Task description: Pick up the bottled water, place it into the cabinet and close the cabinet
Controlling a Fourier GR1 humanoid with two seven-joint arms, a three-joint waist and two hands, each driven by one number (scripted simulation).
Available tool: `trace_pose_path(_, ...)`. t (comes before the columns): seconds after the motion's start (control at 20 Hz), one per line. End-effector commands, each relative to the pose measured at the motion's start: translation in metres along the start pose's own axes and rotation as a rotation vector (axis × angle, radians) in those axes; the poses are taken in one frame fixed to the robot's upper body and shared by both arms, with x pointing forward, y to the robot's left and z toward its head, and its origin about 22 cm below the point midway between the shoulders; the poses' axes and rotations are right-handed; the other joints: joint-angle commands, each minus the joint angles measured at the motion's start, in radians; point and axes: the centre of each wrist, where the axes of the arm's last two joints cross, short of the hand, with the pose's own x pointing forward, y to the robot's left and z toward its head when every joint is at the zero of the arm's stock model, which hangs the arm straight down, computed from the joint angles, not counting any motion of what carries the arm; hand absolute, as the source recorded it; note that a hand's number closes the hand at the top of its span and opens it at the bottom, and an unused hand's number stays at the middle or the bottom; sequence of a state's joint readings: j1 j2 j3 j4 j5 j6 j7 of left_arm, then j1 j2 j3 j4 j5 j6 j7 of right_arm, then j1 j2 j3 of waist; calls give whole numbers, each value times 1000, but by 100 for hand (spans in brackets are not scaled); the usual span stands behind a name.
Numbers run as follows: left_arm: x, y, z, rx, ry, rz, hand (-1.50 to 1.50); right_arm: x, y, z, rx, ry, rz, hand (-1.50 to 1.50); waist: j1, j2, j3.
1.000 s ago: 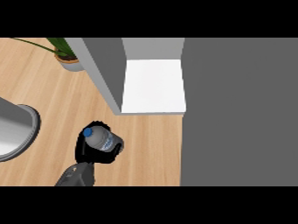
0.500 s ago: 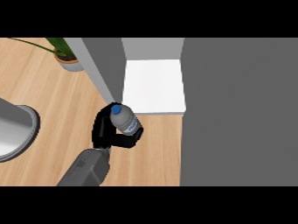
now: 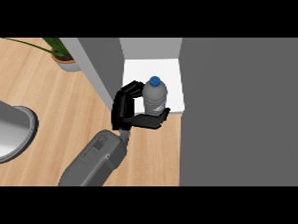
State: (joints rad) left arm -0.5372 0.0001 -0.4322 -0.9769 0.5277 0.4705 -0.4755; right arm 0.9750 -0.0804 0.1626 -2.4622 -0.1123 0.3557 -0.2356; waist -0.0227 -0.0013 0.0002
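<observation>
You see the robot's black left hand [image 3: 126, 109] wrapped round the clear plastic water bottle with a blue cap [image 3: 155, 99]. The fingers curl round its far side and the thumb closes on its near side, so the bottle is pinched between them. The bottle stands almost upright, just over the front edge of the white floor of the cabinet [image 3: 167, 70], at the opening. The right hand is not shown.

In my judgement the picking up is done and the placing is half way. The bottle is at the mouth of the cabinet, but it is not yet set down and not yet let go. You have to bring it deeper, rest it on the white floor, open the hand and take the arm out. The grey panel [image 3: 99, 65] at the right side of the opening looks to me like the open door, so the closing is also left.

On the light wooden floor [image 3: 60, 113], a potted green plant [image 3: 62, 59] stands near the far edge and a grey round vessel [image 3: 6, 131] sits at the left edge. Both are well apart from the hand.
</observation>
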Motion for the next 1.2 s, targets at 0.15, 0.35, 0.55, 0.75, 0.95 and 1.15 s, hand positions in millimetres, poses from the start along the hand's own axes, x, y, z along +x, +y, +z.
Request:
trace_pose_path(0.15,22,-21,-46,53,47,-107,150,9,-14,12,-16,-44,-42,-150,-24,1,1)
trace_pose_path(0.35,24,-31,-61,100,74,-145,150,22,-4,-12,6,-63,-27,-150,-26,14,-1)
trace_pose_path(0.55,25,-20,-83,117,75,-193,150,31,-11,-11,26,-64,-12,-150,-33,20,-1)
trace_pose_path(0.75,17,-4,-91,121,55,-400,150,9,-16,-5,23,-61,-16,-150,-39,17,0)
trace_pose_path(0.95,4,9,-90,224,125,-414,150,3,-15,-9,30,-62,-31,-150,-41,22,-1)
trace_pose_path(1.15,12,22,-99,308,113,-368,150,16,-17,-6,33,-76,-20,-150,-66,28,-2)
